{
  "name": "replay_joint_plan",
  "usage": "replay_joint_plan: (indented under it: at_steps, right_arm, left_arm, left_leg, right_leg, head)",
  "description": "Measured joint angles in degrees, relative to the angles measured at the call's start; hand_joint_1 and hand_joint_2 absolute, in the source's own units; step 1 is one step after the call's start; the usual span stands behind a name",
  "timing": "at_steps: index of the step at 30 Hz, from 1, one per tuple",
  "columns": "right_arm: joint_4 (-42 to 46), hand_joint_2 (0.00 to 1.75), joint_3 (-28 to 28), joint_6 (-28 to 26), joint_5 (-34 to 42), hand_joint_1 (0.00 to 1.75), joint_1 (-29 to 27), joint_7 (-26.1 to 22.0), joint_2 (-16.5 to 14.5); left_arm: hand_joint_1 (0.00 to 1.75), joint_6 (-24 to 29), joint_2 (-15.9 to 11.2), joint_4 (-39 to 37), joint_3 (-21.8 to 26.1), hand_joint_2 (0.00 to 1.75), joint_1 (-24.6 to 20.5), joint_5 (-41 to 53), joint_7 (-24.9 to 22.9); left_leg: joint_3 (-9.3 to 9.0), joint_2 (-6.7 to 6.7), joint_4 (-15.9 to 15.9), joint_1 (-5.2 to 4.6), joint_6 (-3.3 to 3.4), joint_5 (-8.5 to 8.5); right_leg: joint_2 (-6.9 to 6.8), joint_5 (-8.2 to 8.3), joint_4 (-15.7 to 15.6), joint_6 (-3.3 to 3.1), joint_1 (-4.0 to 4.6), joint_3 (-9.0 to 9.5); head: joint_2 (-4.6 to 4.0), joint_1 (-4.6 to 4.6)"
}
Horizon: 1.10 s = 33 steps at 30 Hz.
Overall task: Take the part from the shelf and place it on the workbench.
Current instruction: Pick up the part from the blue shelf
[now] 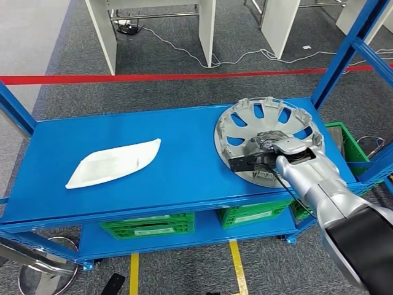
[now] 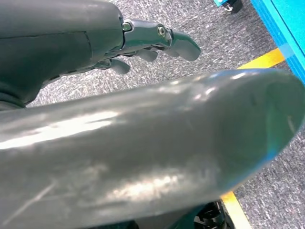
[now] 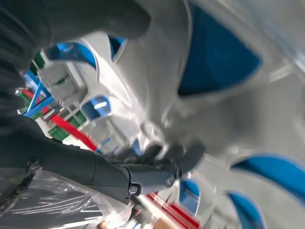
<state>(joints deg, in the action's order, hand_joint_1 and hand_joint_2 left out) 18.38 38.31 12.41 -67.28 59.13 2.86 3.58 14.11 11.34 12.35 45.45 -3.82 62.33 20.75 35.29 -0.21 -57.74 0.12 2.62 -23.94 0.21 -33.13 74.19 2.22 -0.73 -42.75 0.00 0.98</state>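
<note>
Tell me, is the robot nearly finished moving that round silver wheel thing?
Not nearly. Done: the right hand has reached the wheel cover, and its fingers lie against the spokes. In hand: getting a grip, though a firm hold can't be confirmed. Left: the cover is still flat on the blue shelf, so lifting and carrying it to the workbench remain. The left hand hangs over the floor.

Right robot hand extended, fingers down.

You have the wheel cover at the shelf's right end, the curved panel toward its left edge, and crates underneath.
</note>
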Motion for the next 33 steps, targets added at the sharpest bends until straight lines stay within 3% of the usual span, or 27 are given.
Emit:
replay_joint_plan:
  at_steps: [1,3,4,6,8,10,14,15,16,19,21,23,26,29,30,31,33]
  right_arm:
    - [0.0,1.75,0.0,0.0,0.2,1.75,0.0,-0.3,0.0]
    - [0.0,1.75,0.0,0.2,0.5,1.75,0.4,-0.8,0.0]
    - [0.0,1.75,0.0,0.2,0.6,1.75,0.5,-1.0,-0.1]
    - [0.0,1.75,0.0,0.2,0.7,1.75,0.7,-1.2,-0.2]
    - [0.0,1.75,0.1,-0.2,0.7,1.75,0.8,-1.3,-0.2]
    - [0.0,1.75,0.1,-0.8,0.8,1.75,0.8,-1.5,-0.4]
    - [0.0,1.75,0.1,-2.0,1.0,1.75,0.7,-2.2,-0.5]
    - [0.0,1.75,0.1,-2.0,1.0,1.75,0.5,-2.3,-0.5]
    - [0.0,1.75,0.2,-2.1,1.0,1.75,0.5,-2.3,-0.5]
    - [0.1,1.75,0.2,-2.2,1.0,1.75,0.5,-2.3,-0.5]
    - [0.2,1.75,0.2,-2.4,1.1,1.75,0.6,-2.3,-0.5]
    - [0.2,1.75,0.2,-3.3,1.1,1.75,0.6,-2.5,-0.5]
    - [0.7,1.75,0.3,-6.7,1.2,1.75,0.7,-3.2,-0.5]
    - [1.6,1.75,0.5,-10.2,1.0,1.75,0.7,-4.1,-0.5]
    - [2.0,1.75,0.6,-11.3,0.8,1.75,0.6,-4.4,-0.5]
    - [2.4,1.75,0.7,-12.0,0.6,1.75,0.5,-4.6,-0.5]
    - [3.5,1.75,0.9,-13.1,0.3,1.75,0.7,-4.9,-0.5]
  left_arm:
    - [0.0,-0.1,0.0,0.0,0.1,0.0,0.0,-0.1,0.4]
    - [0.0,-0.4,0.0,0.0,0.2,0.0,0.1,-0.3,1.1]
    - [0.0,-0.5,0.0,0.0,0.3,0.0,0.0,-0.4,1.3]
    - [0.0,-0.6,0.0,0.0,0.4,0.0,0.0,-0.5,1.7]
    - [0.0,-1.0,0.0,0.0,0.6,0.0,0.0,-0.7,2.1]
    - [0.0,-1.2,-0.1,0.0,0.8,0.0,0.0,-0.9,2.6]
    - [0.0,-1.2,-0.1,0.0,1.2,0.0,0.0,-1.0,3.2]
    - [0.0,-1.2,-0.1,0.0,1.2,0.0,0.1,-1.1,3.2]
    - [0.0,-1.2,-0.1,0.0,1.2,0.0,0.1,-1.1,3.2]
    - [0.0,-1.2,-0.2,0.0,1.3,0.0,0.0,-1.1,3.3]
    - [0.0,-1.2,-0.2,0.0,1.3,0.87,0.0,-1.1,3.3]
    - [0.0,-1.2,-0.2,0.0,1.3,1.75,0.0,-1.1,3.4]
    - [0.0,-1.2,-0.2,0.0,1.3,1.75,0.0,-1.1,3.6]
    - [0.0,-1.3,-0.1,0.0,1.3,1.75,-0.2,-1.1,3.8]
    - [0.0,-1.4,-0.1,0.0,1.3,1.75,-0.2,-1.1,3.8]
    - [0.0,-1.6,-0.1,0.0,1.4,1.75,-0.1,-1.1,4.0]
    - [0.0,-2.3,-0.1,0.0,1.4,1.75,-0.1,-1.1,4.5]
  left_leg:
    - [-0.13,-0.04,-0.1,0.02,-0.05,-0.15]
    - [-0.41,-0.17,-0.4,0.03,-0.42,-0.61]
    - [-0.42,-0.24,-0.7,-0.05,-0.7,-0.84]
    - [-0.31,-0.37,-1.0,-0.19,-1.25,-1.04]
    - [-0.26,-0.45,-1.0,-0.13,-1.77,-1.05]
    - [0.34,-0.38,-2.6,-0.01,-2.43,-2.33]
    - [5.98,-0.21,-15.7,0.42,-3.38,-8.5]
    - [6.7,-0.2,-17.3,0.49,-3.45,-8.56]
    - [6.38,-0.2,-16.5,0.53,-3.43,-7.48]
    - [1.62,-0.18,-5.8,0.51,-3.04,-1.94]
    - [-0.03,-0.22,-1.7,0.35,-2.61,-1.09]
    - [-0.02,-0.28,-1.4,0.19,-1.99,-1.32]
    - [-0.32,-0.19,-0.8,0.39,-0.92,-0.99]
    - [-0.38,-0.14,-0.7,0.33,-0.41,-1.01]
    - [-0.41,-0.16,-0.7,0.28,-0.36,-1.04]
    - [-0.45,-0.18,-0.7,0.25,-0.34,-1.07]
    - [-0.65,-0.23,-0.7,0.24,-0.47,-1.21]
  right_leg:
    - [-0.03,1.62,-1.5,0.04,-0.05,0.39]
    - [-0.16,5.74,-9.1,-0.02,-0.1,3.74]
    - [-0.17,6.95,-12.5,-0.22,-0.07,5.49]
    - [-0.15,7.31,-15.4,-0.8,0.1,7.16]
    - [-0.17,7.44,-15.6,-1.5,0.17,7.32]
    - [-0.28,7.55,-15.7,-2.09,-0.02,7.5]
    - [-0.33,7.49,-15.8,-2.6,-0.19,7.66]
    - [-0.27,7.45,-15.8,-2.6,-0.2,7.7]
    - [-0.2,7.42,-15.8,-2.55,-0.2,7.78]
    - [-0.12,7.21,-15.7,-2.16,-0.12,7.98]
    - [-0.11,7.21,-15.7,-1.63,0.06,7.73]
    - [-0.11,7.35,-15.8,-0.95,0.05,7.6]
    - [-0.14,5.52,-13.4,-0.2,-0.11,6.19]
    - [-0.16,0.79,-2.5,-0.05,-0.08,0.86]
    - [-0.16,0.32,0.0,-0.09,-0.08,-0.42]
    - [-0.16,0.98,0.3,-0.17,-0.07,-0.7]
    - [-0.17,4.79,-5.7,-0.51,-0.05,1.99]
  head:
    - [0.0,-0.01]
    - [0.0,0.01]
    - [0.0,0.01]
    - [0.0,0.07]
    - [0.0,0.08]
    - [0.0,0.27]
    - [0.0,0.57]
    - [0.0,0.6]
    - [0.0,0.6]
    - [0.0,0.6]
    - [0.0,0.52]
    - [0.0,0.48]
    - [0.0,0.23]
    - [0.0,-0.02]
    - [0.0,-0.02]
    - [0.0,-0.05]
    - [0.0,-0.04]
